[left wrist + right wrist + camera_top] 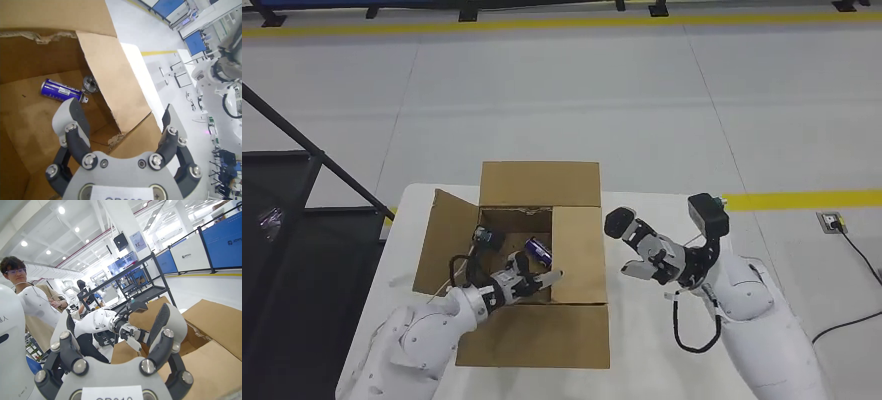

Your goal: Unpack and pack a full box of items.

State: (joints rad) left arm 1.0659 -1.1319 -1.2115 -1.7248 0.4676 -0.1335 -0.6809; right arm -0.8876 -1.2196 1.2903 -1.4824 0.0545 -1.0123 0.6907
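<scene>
An open cardboard box (540, 183) stands on the white table (652, 340) with its flaps folded outward. On its floor lie a blue spray can (60, 91) and, touching the can's nozzle end, a small silver metal cylinder (90, 87). My left gripper (121, 113) is held open over the box opening, above and just short of the can, with nothing between its fingers. From above, the left gripper (540, 275) sits near the can (537, 246). My right gripper (625, 246) is open and empty, just outside the box's right flap. From the right wrist, the right gripper (117, 317) faces the box (208, 317) and the left gripper (134, 340).
A black rack (282, 250) stands off the table's left side. Bare table (642, 300) lies to the right of the box, under the right arm. The box's near flap (542, 335) lies flat toward the table's front edge.
</scene>
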